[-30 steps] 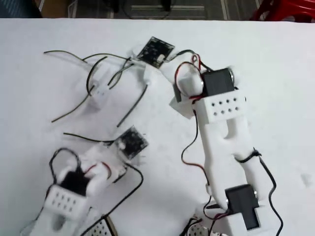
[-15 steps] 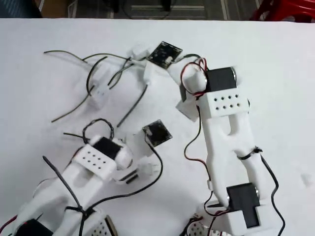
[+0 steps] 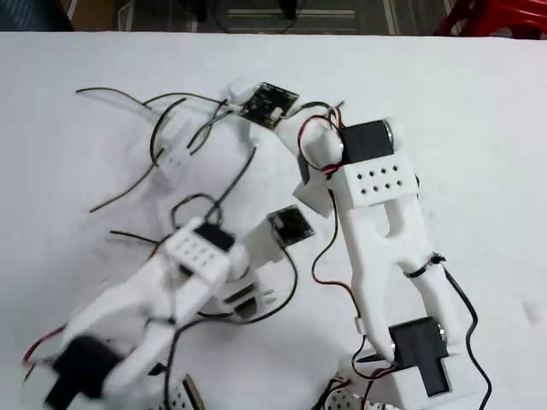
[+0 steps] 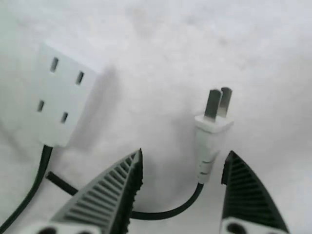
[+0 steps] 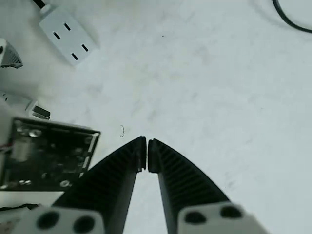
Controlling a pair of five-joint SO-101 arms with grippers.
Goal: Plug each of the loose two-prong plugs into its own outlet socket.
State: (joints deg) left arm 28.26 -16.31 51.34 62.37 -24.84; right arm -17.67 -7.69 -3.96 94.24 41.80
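The left gripper (image 4: 184, 156) is hanging over the white worktop (image 4: 204, 39) with its jaws standing wide open, gripping nothing. A white two-prong plug (image 4: 212, 130) is lying flat between the two dark ribbed jaw tips, closer to one of them. Its metal prongs are pointing away from the gripper, and its black cord (image 4: 165, 212) is curling back beneath the jaws. Near the plug but apart from it, a white outlet block (image 4: 57, 100) is lying face up. Its four slots, set in two pairs, are all standing bare, and its face and the plug's body are showing plain white.

In the high view the left arm (image 3: 171, 282) is lying from the near left corner toward the middle of the worktop, carrying a dark circuit board (image 3: 291, 226) at its end. The right arm (image 3: 385, 231) is standing from the near edge, right of the middle, and bending over toward the far edge.

The right gripper (image 5: 146, 152) is hanging over bare worktop with its jaws closed tip to tip, holding nothing. Well apart from it, a four-slot outlet block (image 5: 66, 36) is lying face up.

Toward the far left part of the worktop, a white block (image 3: 175, 158) is sitting among loose black cords (image 3: 128, 184).
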